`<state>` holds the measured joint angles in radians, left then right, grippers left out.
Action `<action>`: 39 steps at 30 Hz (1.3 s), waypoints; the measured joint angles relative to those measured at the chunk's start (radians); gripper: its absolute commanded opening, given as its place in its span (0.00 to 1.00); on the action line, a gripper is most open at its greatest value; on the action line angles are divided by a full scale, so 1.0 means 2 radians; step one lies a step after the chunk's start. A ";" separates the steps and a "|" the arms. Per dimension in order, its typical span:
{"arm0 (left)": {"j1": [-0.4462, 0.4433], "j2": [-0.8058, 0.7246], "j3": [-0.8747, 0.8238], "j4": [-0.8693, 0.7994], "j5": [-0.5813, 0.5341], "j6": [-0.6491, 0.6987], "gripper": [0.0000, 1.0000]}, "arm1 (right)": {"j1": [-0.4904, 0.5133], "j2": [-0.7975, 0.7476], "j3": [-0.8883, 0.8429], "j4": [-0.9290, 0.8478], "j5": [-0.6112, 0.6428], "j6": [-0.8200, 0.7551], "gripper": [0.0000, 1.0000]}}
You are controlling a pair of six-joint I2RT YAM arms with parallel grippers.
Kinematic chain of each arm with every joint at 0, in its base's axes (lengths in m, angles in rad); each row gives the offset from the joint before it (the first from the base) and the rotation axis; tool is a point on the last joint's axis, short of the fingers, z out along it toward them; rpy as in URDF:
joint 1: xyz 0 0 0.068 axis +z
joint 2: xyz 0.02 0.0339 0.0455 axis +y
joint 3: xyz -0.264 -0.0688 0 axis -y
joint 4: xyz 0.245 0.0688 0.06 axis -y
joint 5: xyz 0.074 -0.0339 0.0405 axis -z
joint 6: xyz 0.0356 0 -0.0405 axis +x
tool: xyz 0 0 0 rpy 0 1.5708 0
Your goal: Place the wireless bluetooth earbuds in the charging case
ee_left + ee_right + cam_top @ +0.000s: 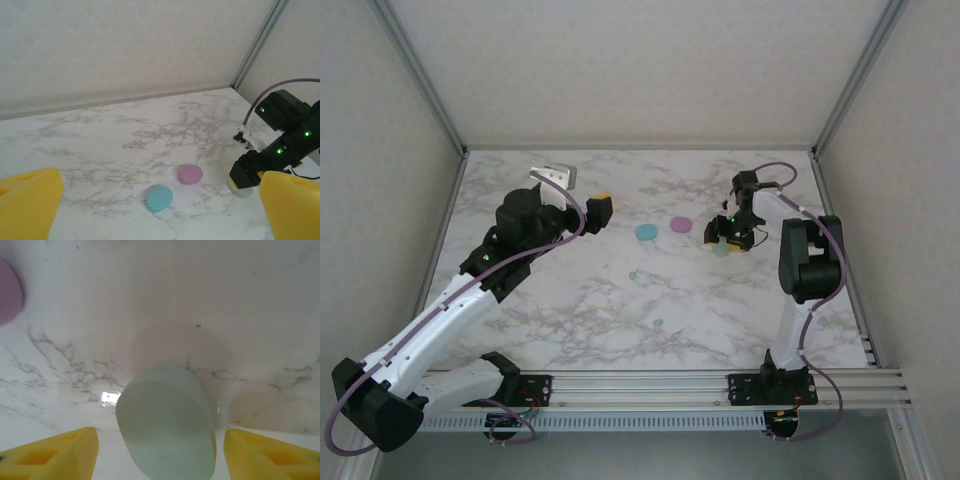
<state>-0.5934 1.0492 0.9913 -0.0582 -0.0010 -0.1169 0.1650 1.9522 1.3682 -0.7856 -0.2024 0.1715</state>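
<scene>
White marble-patterned tabletop (560, 310) lies under three cases in the upper middle of the top view: a teal oval plastic case (646, 232), a pink oval plastic case (681, 225) and a mint-green oval plastic case (167, 425). We see the right gripper (728, 238) over the mint one, its yellow fingers (55, 455) spread wide on either side without touching it. The left gripper (600, 205), upper left, is wide open and empty. Two tiny pale earbuds (633, 274) lie loose at lower centre, apart from the cases.

No readable text, label or number anywhere.
</scene>
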 measured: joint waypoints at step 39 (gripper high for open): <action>0.000 0.015 0.004 0.000 0.000 -0.010 1.00 | 0.052 -0.013 -0.027 0.045 0.118 -0.027 0.51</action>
<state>-0.5934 1.0786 0.9985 -0.0578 -0.0006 -0.1360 0.2691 1.9263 1.3148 -0.6949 0.0345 0.1173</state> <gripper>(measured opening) 0.999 0.513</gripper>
